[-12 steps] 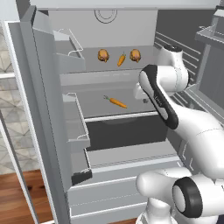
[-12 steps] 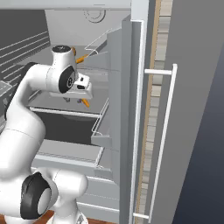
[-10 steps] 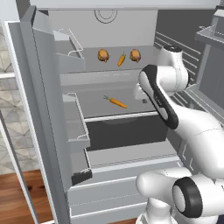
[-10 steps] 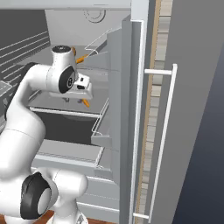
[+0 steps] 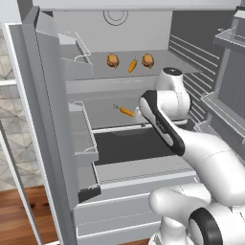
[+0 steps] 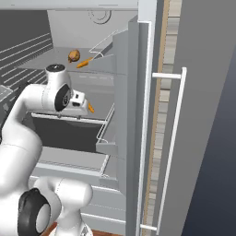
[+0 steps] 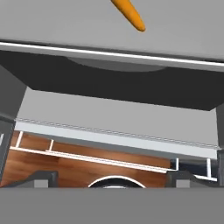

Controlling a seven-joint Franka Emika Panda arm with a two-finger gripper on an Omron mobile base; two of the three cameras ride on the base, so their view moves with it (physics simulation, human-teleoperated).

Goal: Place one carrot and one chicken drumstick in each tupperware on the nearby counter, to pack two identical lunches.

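In the open fridge, one carrot lies on the middle grey shelf. It shows beside my hand in the right base view as the carrot, and at the top of the hand view as the carrot. My gripper hangs open just in front of that shelf's edge, nothing between its fingertips. On the upper shelf a second carrot lies between two chicken drumsticks. The tupperware and the counter are out of view.
A dark open compartment sits below the middle shelf. Wire-fronted door bins stick out on the left door. The right fridge door with its white bar handle stands close by. Wood floor shows low left.
The arm's upper part has dropped and swung a little left, bringing the hand lower beside the middle-shelf carrot. The food has not moved.
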